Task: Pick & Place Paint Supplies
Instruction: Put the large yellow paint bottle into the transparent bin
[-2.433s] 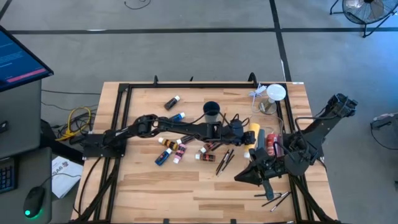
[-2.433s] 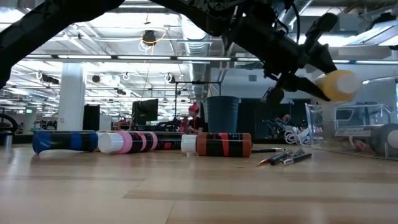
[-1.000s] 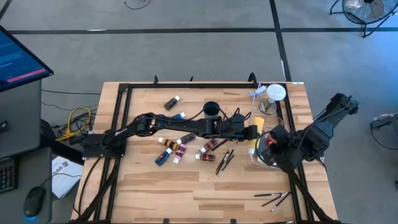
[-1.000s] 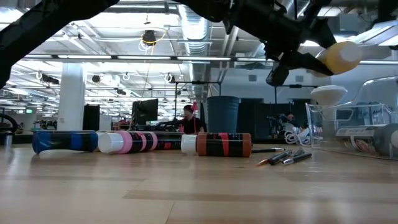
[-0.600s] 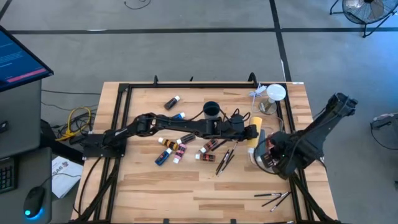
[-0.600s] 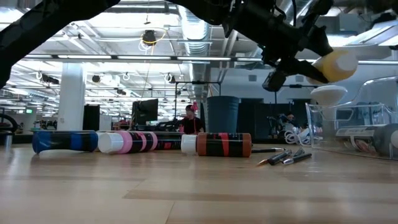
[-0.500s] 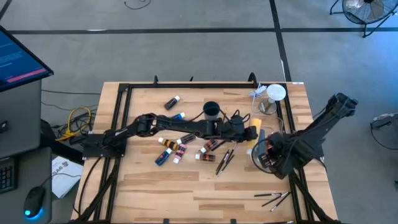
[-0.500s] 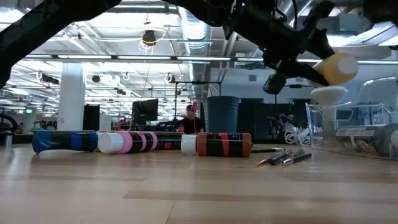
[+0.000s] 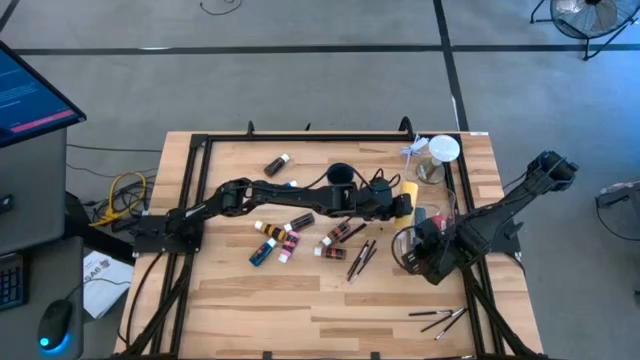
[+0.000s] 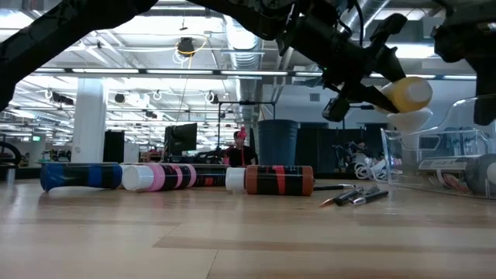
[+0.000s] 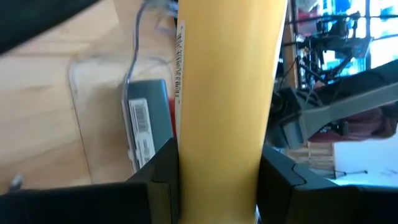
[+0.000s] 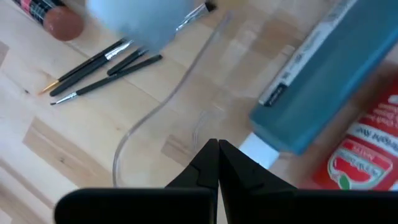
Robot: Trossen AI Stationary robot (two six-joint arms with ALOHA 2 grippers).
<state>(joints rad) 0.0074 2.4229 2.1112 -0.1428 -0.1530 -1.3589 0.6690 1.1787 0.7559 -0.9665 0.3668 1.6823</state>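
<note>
Yellow bottle (image 11: 225, 93) hangs above the clear bin (image 9: 447, 205), clamped mid-body by the left gripper (image 9: 397, 205); smooth plastic, probably slippery. Right gripper (image 12: 217, 163) is moving, pinched shut, empty, at about the bin's rim height.

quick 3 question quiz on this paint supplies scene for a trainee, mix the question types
1. True or false: the left gripper holds the yellow bottle clear of the table.
2. The right gripper is: A open, B shut, C out of view.
3. Fill in: the loose brushes lie near the table's ____ arm side.

Key: 1 true; 2 B; 3 right
</note>
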